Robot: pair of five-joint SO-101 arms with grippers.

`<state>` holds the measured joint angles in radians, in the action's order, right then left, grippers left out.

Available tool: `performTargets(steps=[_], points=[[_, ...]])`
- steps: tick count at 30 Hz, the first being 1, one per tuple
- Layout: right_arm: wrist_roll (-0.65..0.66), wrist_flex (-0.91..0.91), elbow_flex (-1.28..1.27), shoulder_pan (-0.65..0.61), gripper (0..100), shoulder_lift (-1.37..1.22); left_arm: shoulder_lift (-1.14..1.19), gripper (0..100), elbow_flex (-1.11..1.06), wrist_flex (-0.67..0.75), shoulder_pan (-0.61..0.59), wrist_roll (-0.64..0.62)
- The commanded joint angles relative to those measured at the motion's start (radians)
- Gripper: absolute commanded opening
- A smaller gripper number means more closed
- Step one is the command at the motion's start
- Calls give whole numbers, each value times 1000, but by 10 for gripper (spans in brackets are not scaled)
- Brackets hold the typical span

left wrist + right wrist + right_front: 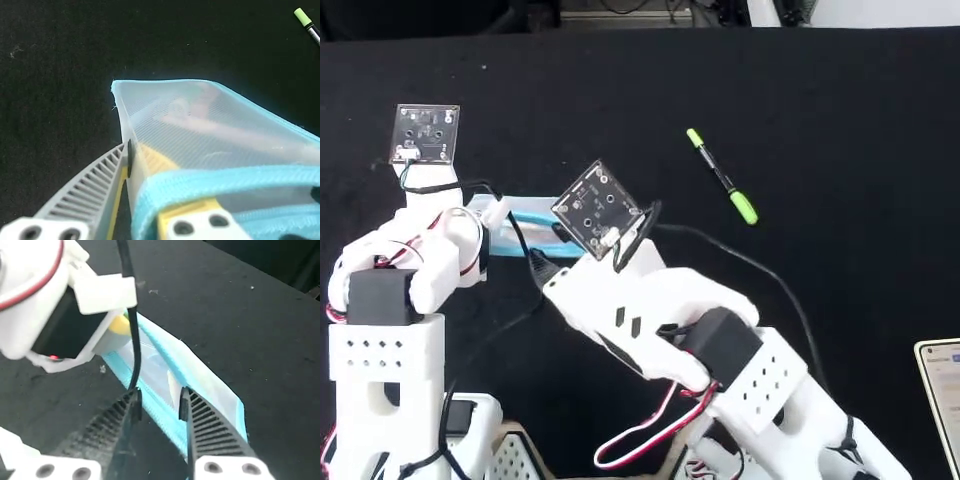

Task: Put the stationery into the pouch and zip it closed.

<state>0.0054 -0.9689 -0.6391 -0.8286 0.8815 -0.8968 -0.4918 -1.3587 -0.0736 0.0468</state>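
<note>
The pouch (532, 228) is held up over the black table (840, 120) at about 9 o'clock from the table's middle, between the two arms, with both grippers working at it. The left gripper (137, 157) is pinching one end of the pouch, its grey ribbed finger (95, 195) pressing on the outside while the yellow-padded one is showing through the clear wall. The right gripper (159, 405) is hanging over the blue zip edge with its dark jaws standing narrowly apart, one on either side of the band; whether they are touching it cannot be told. Something pale is showing through the pouch's clear side, too blurred to name. The green-capped pen (722, 177) is lying on the cloth well apart from the pouch, at about 2 o'clock from it, its length running from 11 to 5 o'clock.
</note>
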Motion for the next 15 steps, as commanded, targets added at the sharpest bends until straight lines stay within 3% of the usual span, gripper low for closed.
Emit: performTargets(steps=[1,8,15], points=[[-9,-32,91,29,127,-2,-18,30,18,-2,4,6],[-2,-172,228,63,127,44,-18,30,18,-3,4,8],[-2,-267,332,496,127,130,-18,30,16,-3,4,8]])
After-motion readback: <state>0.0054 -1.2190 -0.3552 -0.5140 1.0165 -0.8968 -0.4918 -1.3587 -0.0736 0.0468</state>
